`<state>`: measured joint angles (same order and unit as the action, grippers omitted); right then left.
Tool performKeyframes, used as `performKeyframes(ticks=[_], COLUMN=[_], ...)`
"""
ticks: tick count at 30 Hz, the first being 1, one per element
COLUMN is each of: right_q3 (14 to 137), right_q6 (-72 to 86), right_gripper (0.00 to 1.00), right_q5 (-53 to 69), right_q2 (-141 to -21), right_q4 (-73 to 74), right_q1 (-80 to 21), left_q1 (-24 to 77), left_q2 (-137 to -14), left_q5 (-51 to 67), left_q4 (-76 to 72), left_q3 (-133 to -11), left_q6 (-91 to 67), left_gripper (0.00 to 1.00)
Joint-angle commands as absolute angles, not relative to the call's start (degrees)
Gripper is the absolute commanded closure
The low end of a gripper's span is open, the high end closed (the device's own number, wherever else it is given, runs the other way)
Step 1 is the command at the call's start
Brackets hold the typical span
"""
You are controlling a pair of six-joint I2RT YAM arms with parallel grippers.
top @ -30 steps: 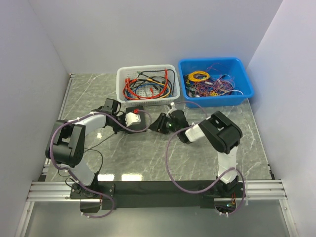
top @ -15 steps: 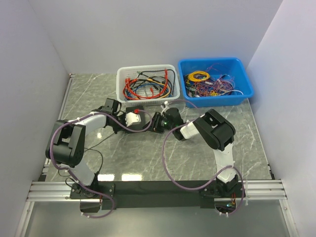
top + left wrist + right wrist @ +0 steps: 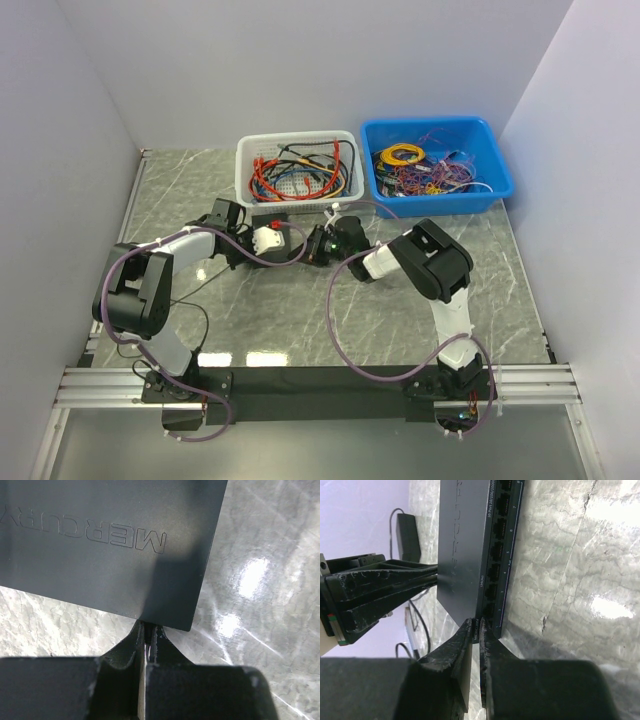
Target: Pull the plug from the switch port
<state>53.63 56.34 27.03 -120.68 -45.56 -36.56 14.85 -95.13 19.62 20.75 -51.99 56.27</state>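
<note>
1. The switch (image 3: pixel 457 540) sits on the table (image 3: pixel 300 300) just in front of the basket (image 3: pixel 241 172), between the two pincers.
2. The right pincer (image 3: pixel 477 630) is at the near corner of the port edge. Its jaws stand a slit apart around a thin pale sliver at the end port. I take this for the plug (image 3: pixel 478 621), though too little of it shows to be sure.
3. From those tips the port row and the switch's long axis run straight away. The pull should probably go out square to the port face, not along the row.
4. The left pincer (image 3: pixel 148 629) is fully closed, with its tips against the opposite long edge near a corner. I cannot tell whether it pinches anything. The right arm is the one at the plug.
5. The switch is a flat, thin, matte-black slab with "MERCURY" pressed into its top. The other ports look empty.
</note>
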Motion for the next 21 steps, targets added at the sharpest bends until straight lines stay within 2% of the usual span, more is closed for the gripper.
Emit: performKeyframes(ticks=[1, 21], right_q3=[54.8, 42.5], right_q6=[58.0, 54.1], right_gripper=[1.0, 1.0], right_q5=[29.3, 26.0], right_q2=[-123.9, -118.0], right_q4=[-46.6, -52.1], right_q1=[-38.1, -37.0], left_q1=[16.0, 10.5], left_q2=[-98.5, -98.4], left_q5=[20.6, 18.0], left_q4=[25.0, 28.1], left_q3=[-50.4, -49.7], left_q6=[55.9, 59.9], left_gripper=[1.0, 0.99])
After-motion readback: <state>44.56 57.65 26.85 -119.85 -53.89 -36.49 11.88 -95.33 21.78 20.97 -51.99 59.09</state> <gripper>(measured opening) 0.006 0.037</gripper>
